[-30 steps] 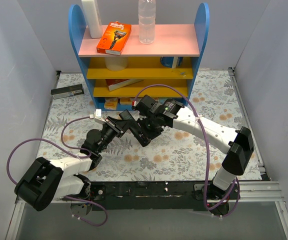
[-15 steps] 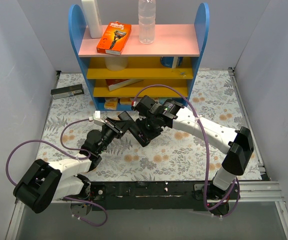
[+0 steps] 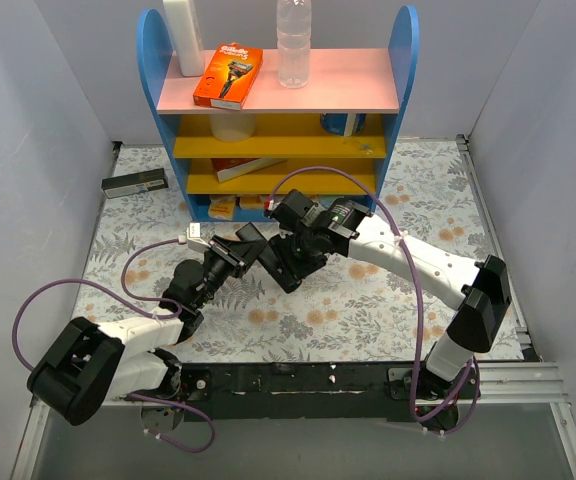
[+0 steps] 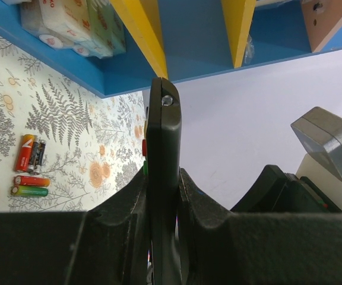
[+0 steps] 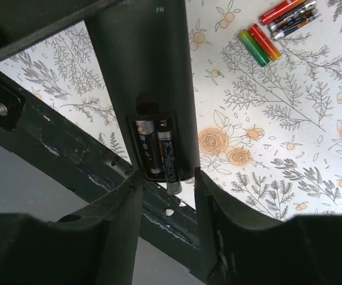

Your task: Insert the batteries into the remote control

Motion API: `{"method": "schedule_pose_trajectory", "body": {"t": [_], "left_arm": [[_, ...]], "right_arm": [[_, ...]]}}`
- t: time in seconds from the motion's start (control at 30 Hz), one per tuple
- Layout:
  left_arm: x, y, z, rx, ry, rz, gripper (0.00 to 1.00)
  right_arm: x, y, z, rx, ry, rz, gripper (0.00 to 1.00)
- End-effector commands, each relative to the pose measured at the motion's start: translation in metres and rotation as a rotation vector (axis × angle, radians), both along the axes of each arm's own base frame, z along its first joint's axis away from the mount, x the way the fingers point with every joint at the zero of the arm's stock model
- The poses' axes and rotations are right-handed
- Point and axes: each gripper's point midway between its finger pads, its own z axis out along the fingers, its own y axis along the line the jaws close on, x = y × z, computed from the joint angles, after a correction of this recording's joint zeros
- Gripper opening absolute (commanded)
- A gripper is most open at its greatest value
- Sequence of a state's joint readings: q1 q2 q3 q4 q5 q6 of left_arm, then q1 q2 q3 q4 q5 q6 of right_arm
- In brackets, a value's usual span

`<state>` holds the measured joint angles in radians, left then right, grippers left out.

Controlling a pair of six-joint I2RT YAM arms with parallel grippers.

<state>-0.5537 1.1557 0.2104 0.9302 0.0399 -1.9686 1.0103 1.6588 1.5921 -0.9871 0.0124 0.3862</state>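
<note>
On the floral table (image 3: 368, 300), the right arm (image 3: 418, 262) rises from its base at 5 o'clock, bends at an elbow near 4 o'clock and runs toward 10 o'clock to the centre; the left arm (image 3: 158, 325) stretches from 7 o'clock toward 1 o'clock to meet it. The left gripper (image 4: 162, 181) is clamped on the remote control (image 4: 163, 136), held edge-on above the table. The right gripper (image 5: 167, 178) stands parted, its fingers either side of the open compartment, touching nothing. Two dark batteries (image 5: 166, 155) lie in that compartment, one jutting past its end at 6 o'clock; five loose batteries (image 5: 260, 44) lie on the table at 1 o'clock in the right wrist view. Since a second ago the right elbow has shifted slightly toward 4 o'clock; the left arm is unchanged.
</note>
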Motion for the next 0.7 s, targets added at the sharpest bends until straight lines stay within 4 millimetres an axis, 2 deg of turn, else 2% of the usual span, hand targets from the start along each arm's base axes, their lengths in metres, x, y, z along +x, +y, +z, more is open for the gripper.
{"method": "schedule_pose_trajectory", "body": {"t": [0.0,0.17,0.37,0.5,0.57,0.6,0.63,0.67], "left_arm": [[-0.003,-0.002,0.017,-0.057,-0.039,-0.014,0.00],[-0.004,-0.003,0.019,-0.077,-0.036,-0.020,0.00],[-0.005,-0.005,0.018,-0.076,-0.028,-0.035,0.00],[-0.007,-0.007,0.021,-0.088,-0.027,-0.055,0.00],[-0.009,-0.010,0.024,-0.090,-0.030,-0.075,0.00],[-0.010,-0.012,0.025,-0.089,-0.027,-0.086,0.00],[-0.010,-0.013,0.023,-0.083,-0.014,-0.093,0.00],[-0.012,-0.015,0.025,-0.087,-0.017,-0.109,0.00]], "right_arm": [[0.008,0.000,0.025,0.062,-0.080,-0.019,0.47],[0.010,0.000,0.034,0.079,-0.102,-0.023,0.48],[0.008,0.011,0.070,0.206,-0.166,0.057,0.59],[-0.004,0.016,0.106,0.354,-0.262,0.223,0.62],[-0.007,0.011,0.105,0.359,-0.323,0.332,0.62],[-0.012,0.010,0.114,0.397,-0.362,0.384,0.62],[-0.014,0.009,0.116,0.412,-0.379,0.414,0.61],[-0.016,0.004,0.102,0.383,-0.418,0.509,0.59]]}}
